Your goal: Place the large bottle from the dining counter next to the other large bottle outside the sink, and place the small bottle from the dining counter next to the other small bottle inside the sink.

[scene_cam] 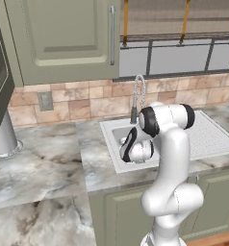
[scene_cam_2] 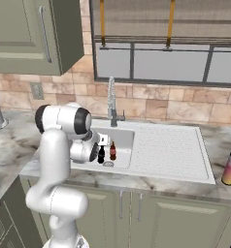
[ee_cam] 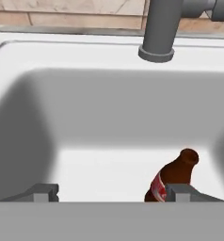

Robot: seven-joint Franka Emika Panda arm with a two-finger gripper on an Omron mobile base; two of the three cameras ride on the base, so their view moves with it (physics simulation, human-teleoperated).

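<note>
On the left, the white arm bends low so its hand [scene_cam_2: 100,145] can reach down into the sink [scene_cam_2: 161,167]. The hand is open, and its fingertips [ee_cam: 43,192] stand wide apart with nothing between them. The small black bottle [scene_cam_2: 101,155] stands in the sink right below the hand, just beside the brown bottle [scene_cam_2: 113,151], probably just set down there. The arm hides part of the sink. Far right, a pink and yellow bottle [scene_cam_2: 230,167] stands on the counter [scene_cam_2: 219,191], cut off by the edge.
</note>
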